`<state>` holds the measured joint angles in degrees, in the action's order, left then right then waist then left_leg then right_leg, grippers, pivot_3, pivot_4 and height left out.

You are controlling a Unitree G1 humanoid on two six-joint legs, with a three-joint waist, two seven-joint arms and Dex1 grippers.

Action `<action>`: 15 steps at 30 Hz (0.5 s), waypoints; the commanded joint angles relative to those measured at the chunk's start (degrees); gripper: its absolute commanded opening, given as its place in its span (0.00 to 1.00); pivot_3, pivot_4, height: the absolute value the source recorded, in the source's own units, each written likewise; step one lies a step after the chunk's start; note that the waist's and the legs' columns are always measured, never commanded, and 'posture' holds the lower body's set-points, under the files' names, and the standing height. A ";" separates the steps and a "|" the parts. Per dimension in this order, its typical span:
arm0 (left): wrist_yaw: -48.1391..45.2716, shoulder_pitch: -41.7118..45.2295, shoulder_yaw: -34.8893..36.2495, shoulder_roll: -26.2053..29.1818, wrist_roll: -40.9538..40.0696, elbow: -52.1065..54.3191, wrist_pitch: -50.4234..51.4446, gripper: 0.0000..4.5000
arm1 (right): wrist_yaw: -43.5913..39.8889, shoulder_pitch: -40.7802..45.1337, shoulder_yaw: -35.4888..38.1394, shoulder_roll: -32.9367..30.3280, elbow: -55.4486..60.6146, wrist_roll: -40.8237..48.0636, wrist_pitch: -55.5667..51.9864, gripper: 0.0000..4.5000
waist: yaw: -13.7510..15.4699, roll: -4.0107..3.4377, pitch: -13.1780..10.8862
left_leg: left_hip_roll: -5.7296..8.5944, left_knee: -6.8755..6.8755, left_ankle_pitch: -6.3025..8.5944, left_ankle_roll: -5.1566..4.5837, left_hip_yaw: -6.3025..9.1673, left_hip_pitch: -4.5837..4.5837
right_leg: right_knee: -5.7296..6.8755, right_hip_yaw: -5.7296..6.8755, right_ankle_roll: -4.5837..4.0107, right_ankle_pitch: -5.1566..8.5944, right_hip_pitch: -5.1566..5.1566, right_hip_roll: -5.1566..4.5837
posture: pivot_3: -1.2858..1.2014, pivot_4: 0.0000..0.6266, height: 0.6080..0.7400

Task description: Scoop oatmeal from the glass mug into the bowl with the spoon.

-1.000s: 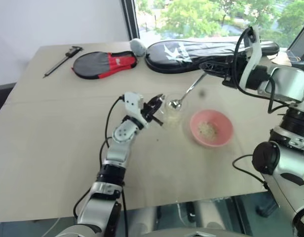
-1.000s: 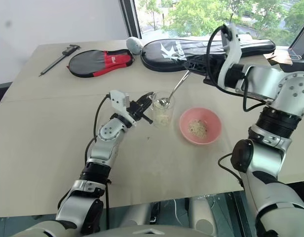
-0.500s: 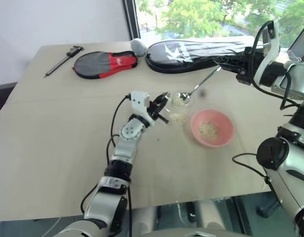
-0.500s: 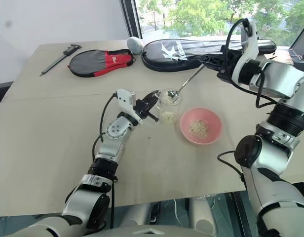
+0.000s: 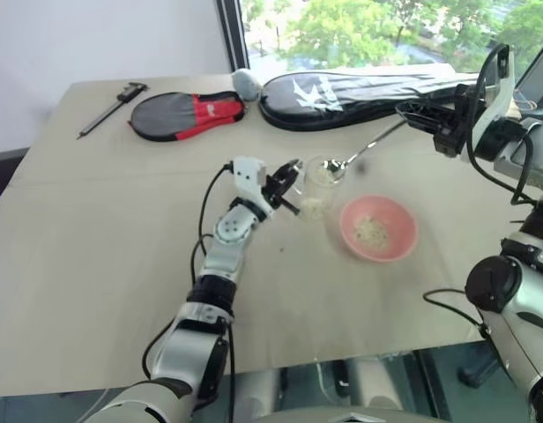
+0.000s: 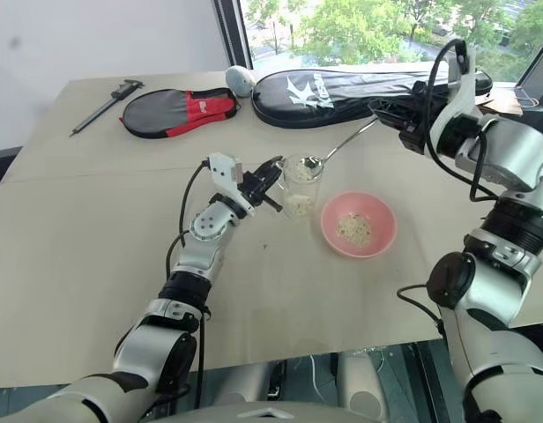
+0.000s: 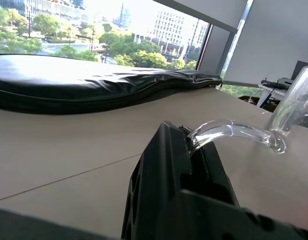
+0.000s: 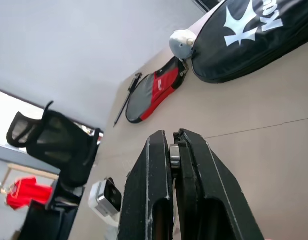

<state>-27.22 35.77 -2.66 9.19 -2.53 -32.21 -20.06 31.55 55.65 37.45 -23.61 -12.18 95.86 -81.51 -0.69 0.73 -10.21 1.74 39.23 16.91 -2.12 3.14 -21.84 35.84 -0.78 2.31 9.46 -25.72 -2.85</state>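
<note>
The glass mug (image 6: 300,185) stands mid-table with oatmeal (image 6: 296,205) at its bottom. My left gripper (image 6: 267,181) is shut on the mug's handle (image 7: 229,131); the clear handle sits pinched between the black fingers (image 7: 164,160). The spoon (image 6: 342,144) slants over the mug, its small bowl (image 6: 311,163) at the rim carrying a few flakes. My right gripper (image 6: 397,115) is shut on the end of the spoon's handle, to the right of and above the mug. The pink bowl (image 6: 377,208) sits just right of the mug with a small heap of oatmeal (image 6: 351,229) inside.
A long black racket bag (image 5: 368,88) lies along the far edge, with a red-and-grey paddle case (image 5: 188,113) and a grey ball (image 5: 246,82) beside it. A dark caliper (image 5: 113,106) lies at the far left. The table's near edge runs below the bowl.
My right gripper moved to the right and rolled, drawing the spoon up from inside the mug to its rim. The left gripper kept its hold on the mug's handle.
</note>
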 commanded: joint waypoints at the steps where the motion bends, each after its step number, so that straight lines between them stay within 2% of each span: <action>1: -0.22 0.76 0.04 -0.04 -0.23 0.21 -1.43 0.02 | 3.96 -1.91 -2.85 -2.11 2.91 9.32 6.57 0.00 | 0.00 0.00 0.00 | 0.00 0.00 0.00 0.00 0.00 0.00 | 0.00 -0.01 0.00 0.00 0.00 0.00 | 0.52 0.24 1.00; 6: -0.54 0.78 0.03 -0.01 -0.25 -0.02 -1.53 0.02 | 7.28 -6.08 -7.09 -4.37 5.10 16.80 13.93 0.00 | 0.01 0.00 0.00 | 0.00 0.00 0.02 -0.04 -0.04 -0.01 | -0.02 -0.02 0.02 -0.01 0.00 0.00 | 0.52 0.24 1.00; 15: -1.45 1.71 0.13 0.26 -0.33 -1.67 -1.92 0.02 | 6.32 -9.94 -5.63 -2.78 9.17 17.14 18.30 0.00 | 0.06 0.00 0.00 | -0.02 0.01 0.05 -0.12 -0.17 0.04 | -0.01 -0.14 0.07 -0.03 0.01 0.04 | 0.52 0.24 1.00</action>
<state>-28.25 36.49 -2.58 9.22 -2.66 -33.65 -20.60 38.81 45.51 29.90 -26.24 -5.85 110.81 -64.51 -0.63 0.73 -10.21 1.72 39.25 16.96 -2.25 2.95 -21.81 35.82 -0.92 2.38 9.43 -25.71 -2.80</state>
